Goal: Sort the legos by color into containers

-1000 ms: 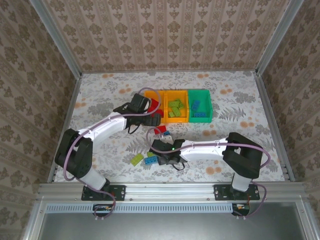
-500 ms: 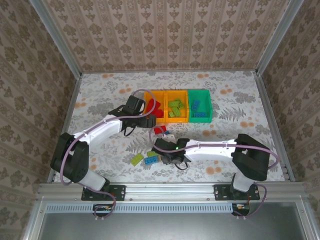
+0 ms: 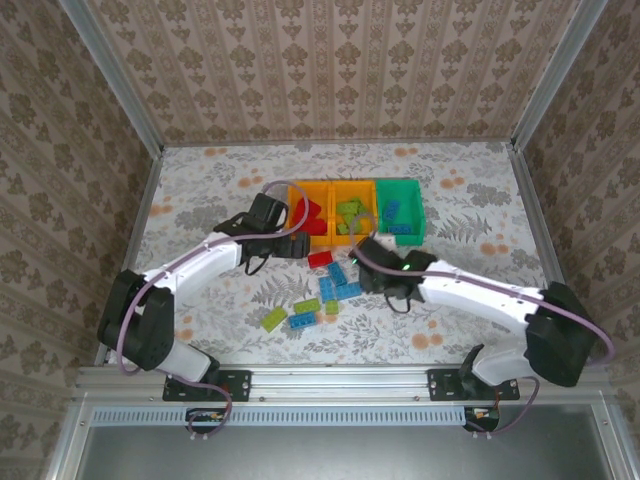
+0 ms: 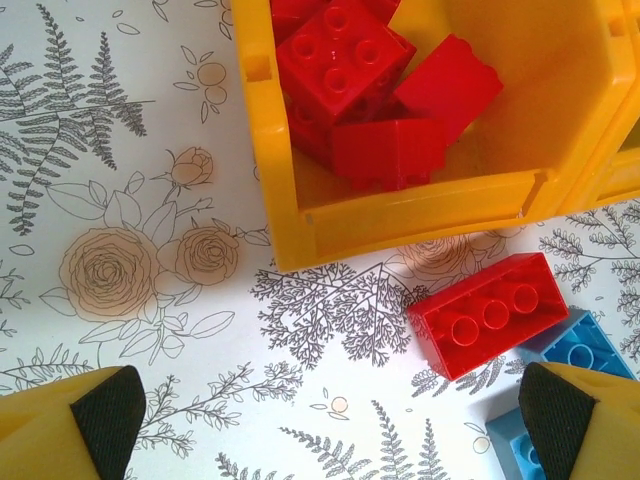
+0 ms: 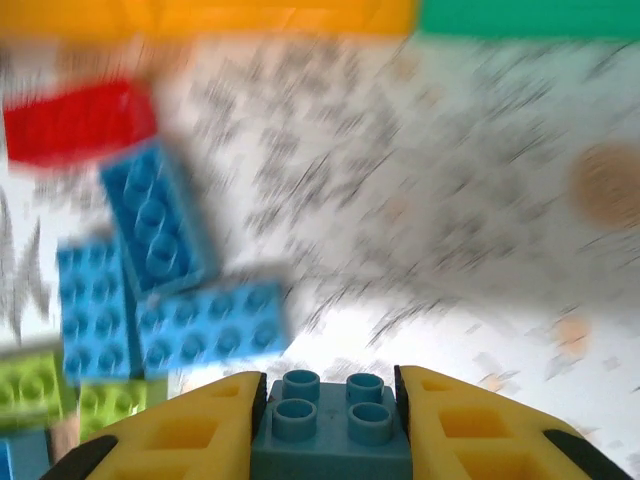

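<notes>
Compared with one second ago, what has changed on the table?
The right pincer closed on a blue lego and swung right and away, toward the bins. The left pincer, open throughout, backed slightly left from the left orange bin. The bins stayed put.

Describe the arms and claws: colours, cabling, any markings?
Both arms have white link shells and black joint housings: left arm, right arm. A lilac cable loops along each. The right arm carries a lit green LED near its wrist. The left claw and right claw have yellow fingers; black pads line the left one's. No readable markings.
</notes>
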Available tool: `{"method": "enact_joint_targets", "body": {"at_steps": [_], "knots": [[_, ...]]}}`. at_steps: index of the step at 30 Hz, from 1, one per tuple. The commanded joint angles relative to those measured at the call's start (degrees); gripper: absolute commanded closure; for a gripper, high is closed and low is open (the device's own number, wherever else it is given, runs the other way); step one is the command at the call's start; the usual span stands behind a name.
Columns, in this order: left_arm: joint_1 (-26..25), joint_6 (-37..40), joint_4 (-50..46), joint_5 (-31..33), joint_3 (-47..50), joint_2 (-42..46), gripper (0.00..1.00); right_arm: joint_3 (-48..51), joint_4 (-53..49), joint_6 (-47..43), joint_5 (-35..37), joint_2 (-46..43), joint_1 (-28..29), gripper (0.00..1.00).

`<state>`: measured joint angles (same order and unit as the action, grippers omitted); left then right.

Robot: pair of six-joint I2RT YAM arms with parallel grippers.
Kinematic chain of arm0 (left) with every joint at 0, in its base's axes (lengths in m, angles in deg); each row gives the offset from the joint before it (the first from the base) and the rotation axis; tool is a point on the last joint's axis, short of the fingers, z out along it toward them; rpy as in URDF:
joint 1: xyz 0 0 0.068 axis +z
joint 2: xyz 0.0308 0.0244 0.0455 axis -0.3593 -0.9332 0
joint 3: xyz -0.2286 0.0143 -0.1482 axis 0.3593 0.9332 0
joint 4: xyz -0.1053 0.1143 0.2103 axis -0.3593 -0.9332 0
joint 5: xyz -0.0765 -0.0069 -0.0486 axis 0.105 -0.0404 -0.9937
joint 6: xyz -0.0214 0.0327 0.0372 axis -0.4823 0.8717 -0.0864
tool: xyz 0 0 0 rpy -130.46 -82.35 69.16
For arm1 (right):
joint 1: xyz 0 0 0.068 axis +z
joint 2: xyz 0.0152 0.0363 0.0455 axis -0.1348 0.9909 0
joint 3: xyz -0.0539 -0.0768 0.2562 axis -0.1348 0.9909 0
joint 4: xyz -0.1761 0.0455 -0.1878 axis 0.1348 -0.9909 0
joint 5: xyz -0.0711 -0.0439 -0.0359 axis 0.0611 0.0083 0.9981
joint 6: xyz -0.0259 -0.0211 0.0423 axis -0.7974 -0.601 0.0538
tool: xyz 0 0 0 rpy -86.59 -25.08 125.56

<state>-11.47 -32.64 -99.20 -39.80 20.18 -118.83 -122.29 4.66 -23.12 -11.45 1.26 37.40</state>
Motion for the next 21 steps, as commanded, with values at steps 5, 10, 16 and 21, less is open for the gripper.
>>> {"method": "enact_joint_targets", "body": {"at_steps": [5,10,16,21], "knots": [[-2.8,-0.9,-4.6,1.5,2.4,2.2,0.0,-5.1,4.6,-14.4,-1.1,0.8,-16.8,0.66],[-7.9,-3.5,-9.1,5.9,2.7,3.5,0.0,-12.8,7.3,-18.3,-4.0,10.5,-24.5,0.66],[-12.7,-10.4,-11.6,5.9,6.3,6.6,0.01,-22.7,6.1,-20.3,-5.9,22.9,-27.6,0.66],[-17.6,-18.1,-15.0,6.3,7.7,7.1,0.02,-25.9,6.2,-20.1,-5.6,28.2,-28.0,0.63]]}}
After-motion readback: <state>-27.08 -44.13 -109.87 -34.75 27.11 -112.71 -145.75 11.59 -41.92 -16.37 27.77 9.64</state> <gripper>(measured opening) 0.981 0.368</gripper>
